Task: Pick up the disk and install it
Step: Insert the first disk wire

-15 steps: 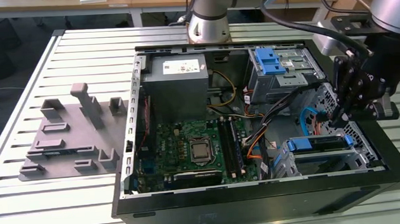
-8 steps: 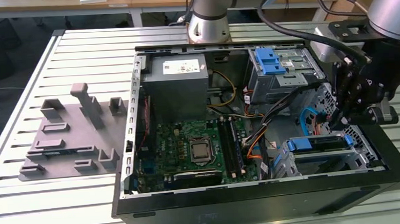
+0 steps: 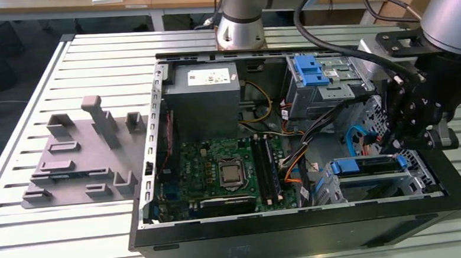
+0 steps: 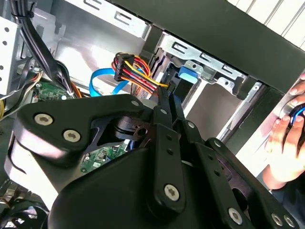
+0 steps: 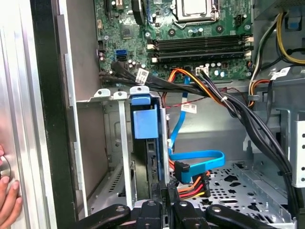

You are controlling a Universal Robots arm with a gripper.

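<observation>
Open computer case (image 3: 299, 223) lying on its side on a slatted table (image 3: 23, 86); the case is the landmark throughout.

Gripper (image 3: 410, 132) hangs inside the case at its drive-bay end, above the lower bay cage (image 3: 422, 181). In the first wrist view the gripper (image 5: 166, 202) has its fingers pressed close together, edge-on over the disk (image 5: 150, 157), which stands on edge in that cage with its blue rail tab (image 5: 144, 121) facing the motherboard (image 5: 190, 28). Whether the fingers pinch the disk or only meet above it, I cannot tell.

The disk looks seated in the bay, or nearly so.

Risks, as I judge them:
- The blue data cable (image 5: 195, 160) and the red-yellow power plug (image 5: 193, 183) lie just beside the disk; a finger could snag them.
- The black cable bundle (image 5: 200, 88) crosses near the cage top and could catch the arm.
- A tilted disk could bind in its rails.
- A person's hand (image 4: 286, 138) rests outside the case wall, close to the arm.
</observation>
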